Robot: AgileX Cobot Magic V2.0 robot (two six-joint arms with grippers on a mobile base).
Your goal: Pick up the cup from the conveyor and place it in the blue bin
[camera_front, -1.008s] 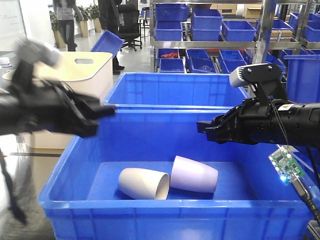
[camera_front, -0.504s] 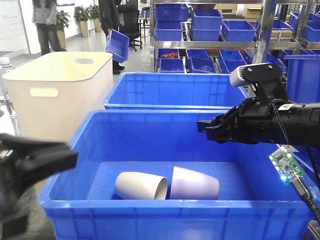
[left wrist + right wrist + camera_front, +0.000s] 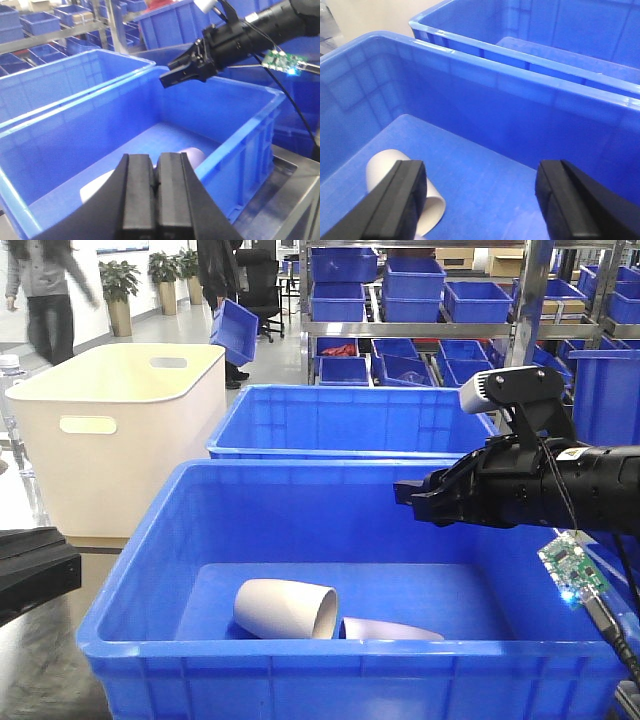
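The blue bin point(image 3: 300, 472) fills the front view. A beige cup point(image 3: 285, 608) and a lavender cup point(image 3: 392, 630) lie on their sides on its floor, the lavender one partly hidden behind the front rim. My right gripper point(image 3: 405, 496) hovers open and empty over the bin's right half; in its wrist view point(image 3: 481, 170) the beige cup point(image 3: 380, 167) lies below its left finger. My left gripper point(image 3: 155, 159) is shut and empty, outside the bin's near left corner point(image 3: 40, 570), looking in at both cups point(image 3: 192, 156). The conveyor is out of view.
A second blue bin point(image 3: 350, 420) stands just behind the first. A cream tub point(image 3: 120, 410) with handle cut-outs stands at the back left. Shelves of blue crates point(image 3: 420, 300) and walking people point(image 3: 45, 300) are in the background.
My left arm has swung from above the bin's left rim down and out to the lower left. The lavender cup has rolled toward the front wall. The right arm has not moved.
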